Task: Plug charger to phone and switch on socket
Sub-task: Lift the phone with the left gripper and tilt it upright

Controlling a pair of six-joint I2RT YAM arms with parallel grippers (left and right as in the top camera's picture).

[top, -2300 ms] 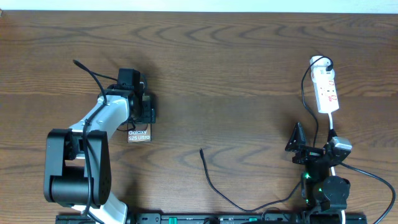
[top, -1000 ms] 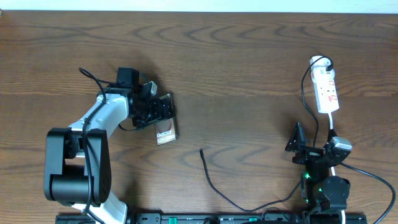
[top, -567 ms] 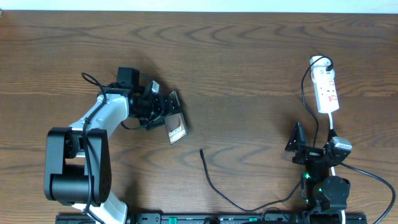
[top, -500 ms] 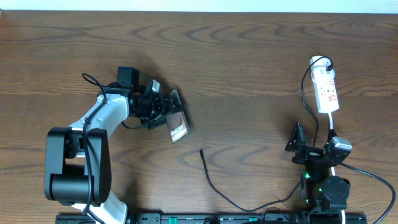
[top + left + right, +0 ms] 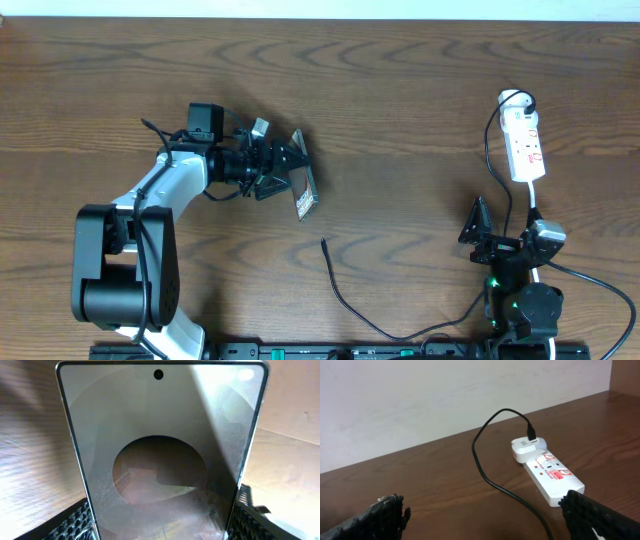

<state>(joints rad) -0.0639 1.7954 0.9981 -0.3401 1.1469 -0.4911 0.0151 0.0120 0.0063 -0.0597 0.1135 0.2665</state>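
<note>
My left gripper (image 5: 284,176) is shut on the phone (image 5: 305,194) and holds it tilted left of the table's middle. In the left wrist view the phone's glossy face (image 5: 160,450) fills the frame between my fingers (image 5: 160,525). The charger's black cable (image 5: 345,298) lies on the table at front centre, its free tip (image 5: 323,241) below the phone. The white socket strip (image 5: 524,145) lies at the far right, with the charger's plug in its far end; it also shows in the right wrist view (image 5: 547,472). My right gripper (image 5: 478,238) is open and empty (image 5: 485,520), just short of the strip.
The charger's cable (image 5: 492,467) loops across the wood in front of my right gripper. A pale wall (image 5: 445,395) stands behind the table. The arm bases (image 5: 320,350) line the front edge.
My left gripper has lifted the phone from the table, turned it and carried it to the right, toward the cable's tip. The right arm has not moved.
</note>
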